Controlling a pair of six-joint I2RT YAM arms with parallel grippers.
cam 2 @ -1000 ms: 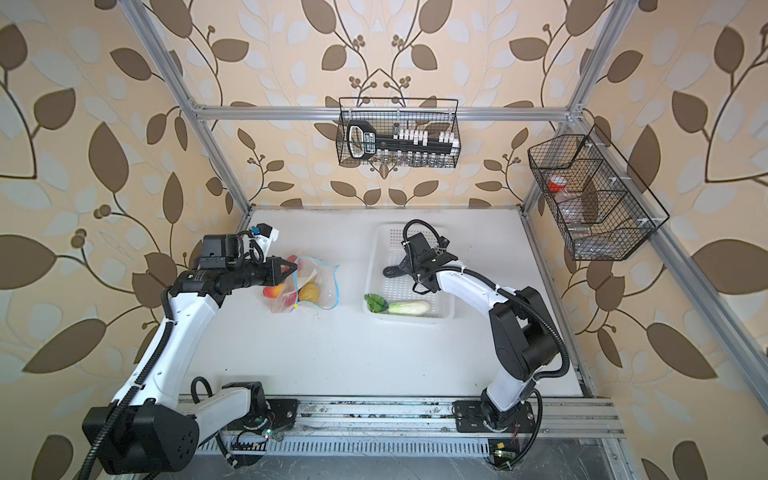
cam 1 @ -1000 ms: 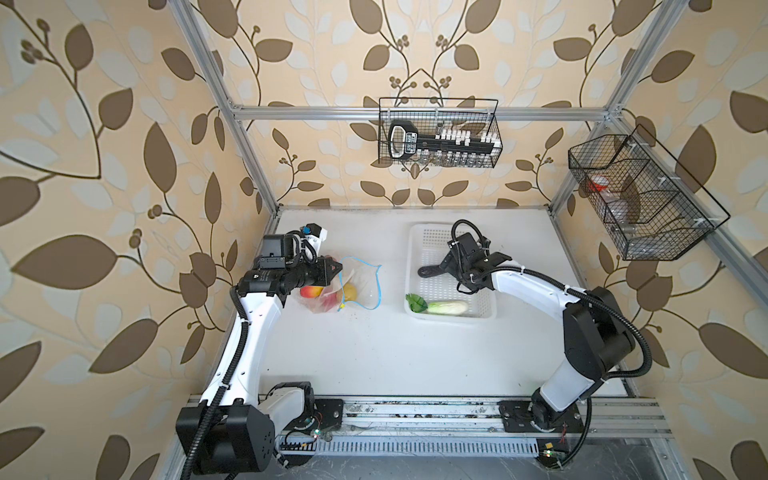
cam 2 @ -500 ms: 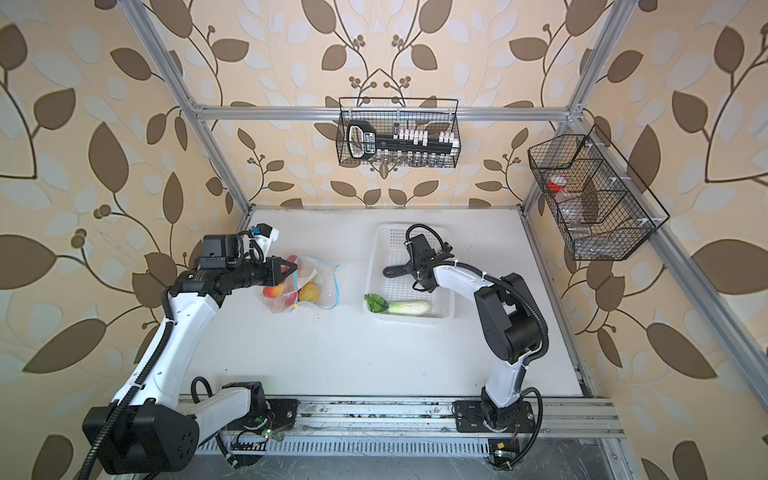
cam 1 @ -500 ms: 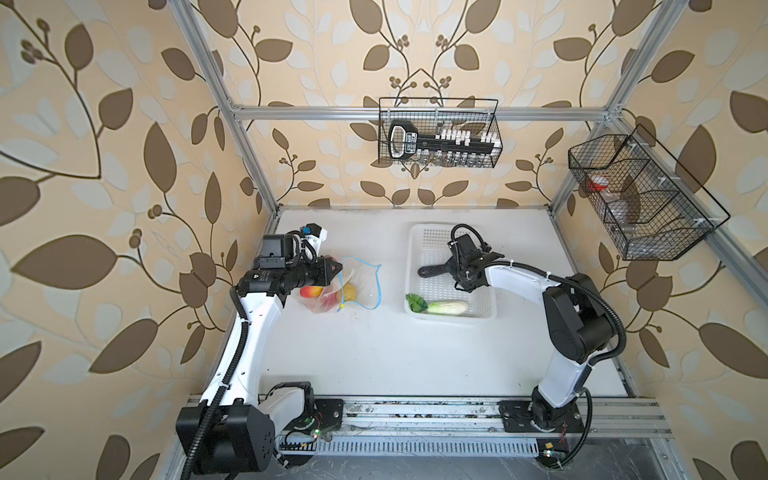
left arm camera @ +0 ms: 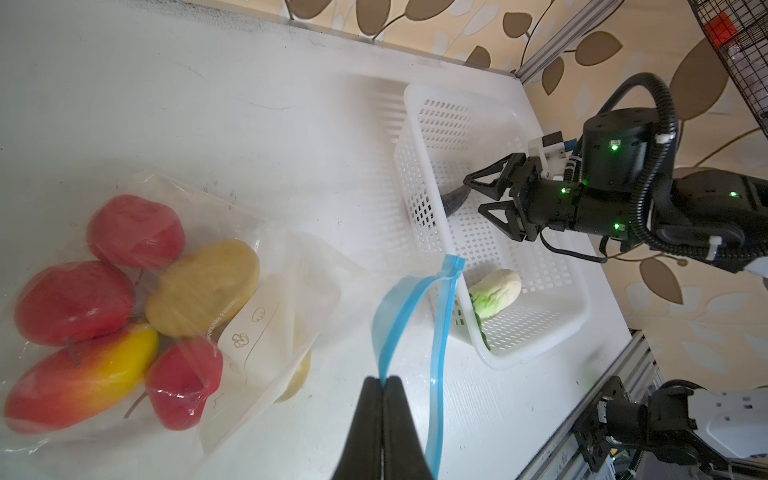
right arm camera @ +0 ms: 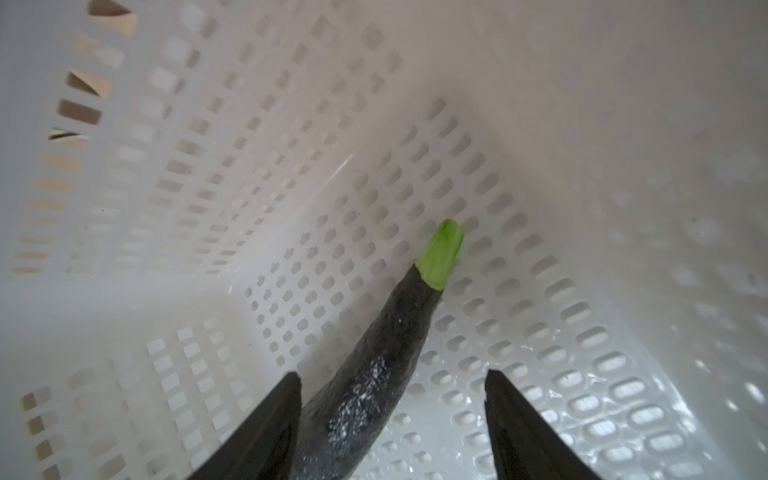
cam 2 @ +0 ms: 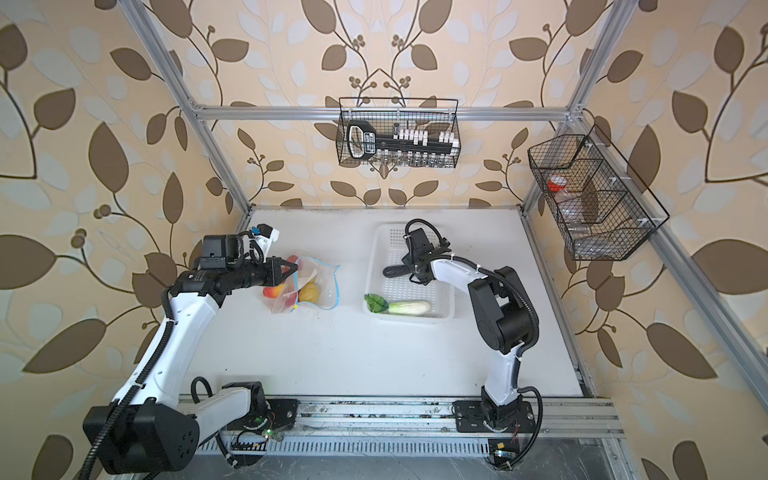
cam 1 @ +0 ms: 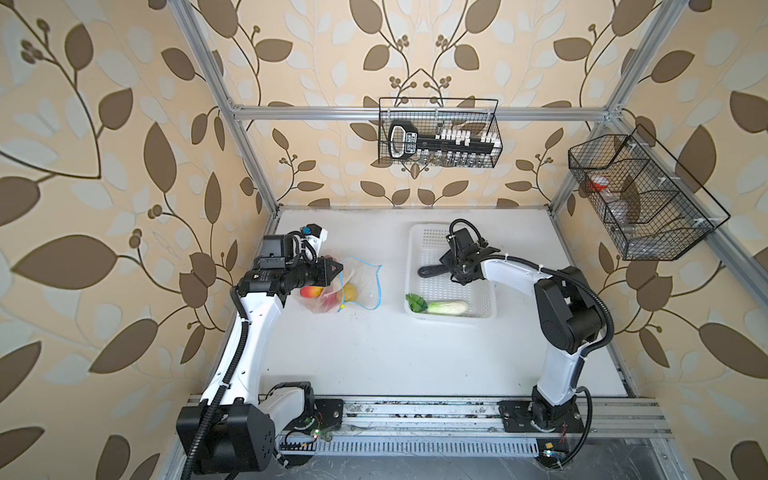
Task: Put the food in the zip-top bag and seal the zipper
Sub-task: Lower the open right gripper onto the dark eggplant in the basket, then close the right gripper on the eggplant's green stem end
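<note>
The clear zip-top bag [cam 1: 365, 286] lies at the left with its mouth open. My left gripper [left arm camera: 382, 380] is shut on its blue zipper [left arm camera: 411, 299] and holds that edge up. Inside the bag are red apples [left arm camera: 135, 230], a potato [left arm camera: 203, 286] and a red-yellow fruit [left arm camera: 83, 374]. My right gripper [right arm camera: 390, 376] is down in the white basket [cam 1: 409, 266], open, with its jaws either side of the dark eggplant [right arm camera: 386, 332]. One finger touches the eggplant and the other stands apart from it. The cabbage [cam 1: 446, 307] lies at the basket's near end.
A black wire basket [cam 1: 438, 133] hangs on the back wall and another [cam 1: 640, 199] on the right wall. Aluminium frame posts stand at the table's back corners. The arms' base rail [cam 1: 415, 415] runs along the front edge.
The right gripper's jaws have narrowed around the eggplant and the right arm's elbow has swung left. The left gripper and the bag have not moved.
</note>
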